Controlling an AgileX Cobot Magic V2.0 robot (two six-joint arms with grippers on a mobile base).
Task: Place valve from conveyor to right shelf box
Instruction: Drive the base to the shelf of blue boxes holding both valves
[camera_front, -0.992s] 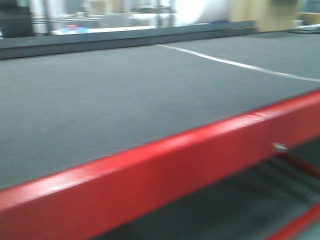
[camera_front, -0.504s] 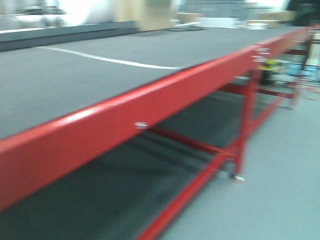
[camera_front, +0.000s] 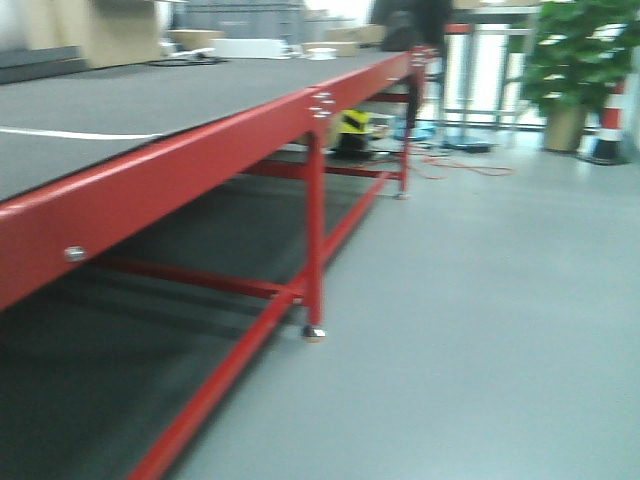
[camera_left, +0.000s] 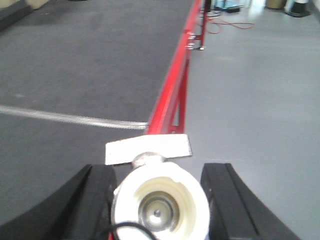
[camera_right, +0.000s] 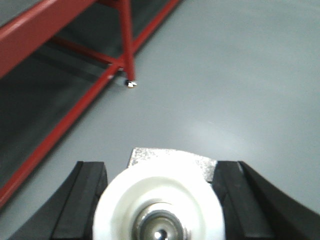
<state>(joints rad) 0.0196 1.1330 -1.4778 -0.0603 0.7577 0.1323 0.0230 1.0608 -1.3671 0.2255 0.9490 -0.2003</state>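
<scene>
from where i stand, the conveyor (camera_front: 150, 100) fills the left side, a wide dark grey belt with a thin white line (camera_front: 80, 133) running across it. its near edge is a red frame (camera_front: 200, 160), and a red leg (camera_front: 314, 230) drops from that to the grey floor (camera_front: 480, 300). under the far end of the frame sits something yellow and black (camera_front: 352, 122), too blurred to name. an orange cable (camera_front: 460, 170) lies on the floor just past it. further right is a potted plant (camera_front: 575, 60), and beside it a red and white post (camera_front: 608, 120).

the left gripper (camera_left: 160, 170) hangs over the belt near the red edge, its black fingers (camera_left: 95, 200) pressed to either side of a white valve (camera_left: 160, 200). the valve is round with a metal centre, and a flat metal plate sticks out ahead of it.

the right gripper (camera_right: 160, 167) is out over the bare floor, off the belt, with the red leg's foot ahead and to its left. it is clamped the same way on a second valve (camera_right: 160, 210), white rimmed, metal in the middle, with a plate in front. no valve shows lying on the belt itself. both are up in the jaws.
</scene>
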